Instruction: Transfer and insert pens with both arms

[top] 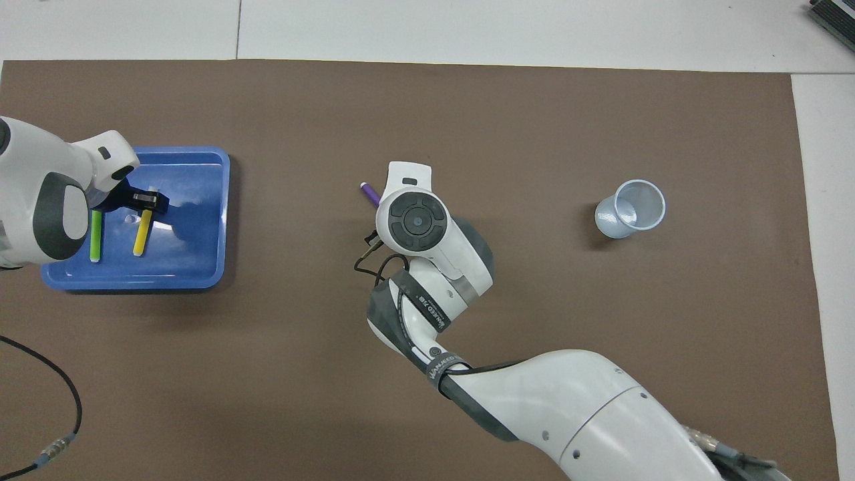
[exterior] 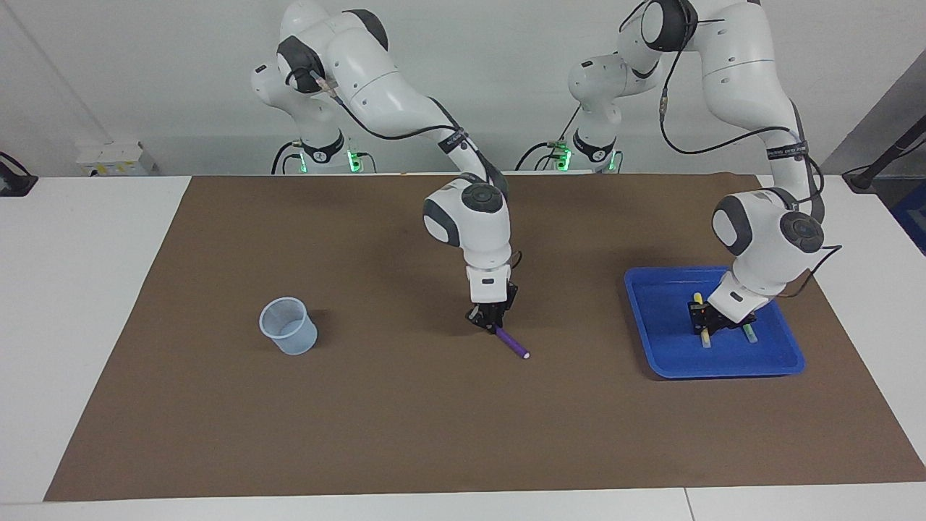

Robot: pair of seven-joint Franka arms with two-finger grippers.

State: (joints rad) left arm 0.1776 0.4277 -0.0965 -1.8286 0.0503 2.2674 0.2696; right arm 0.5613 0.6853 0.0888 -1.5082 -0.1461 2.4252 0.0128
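Pale cup (exterior: 289, 326) sits on the brown mat (exterior: 376, 420) toward the right arm's end of the worktop, well apart from the blue tray (exterior: 655, 340). Between cup and tray, the right end effector (exterior: 492, 320) is down at the mat, clamped on the purple pen (exterior: 512, 343). In the tray, the left end effector (exterior: 706, 319) is closing on the yellow pen (top: 141, 234), green pen (top: 95, 235) just beside it.
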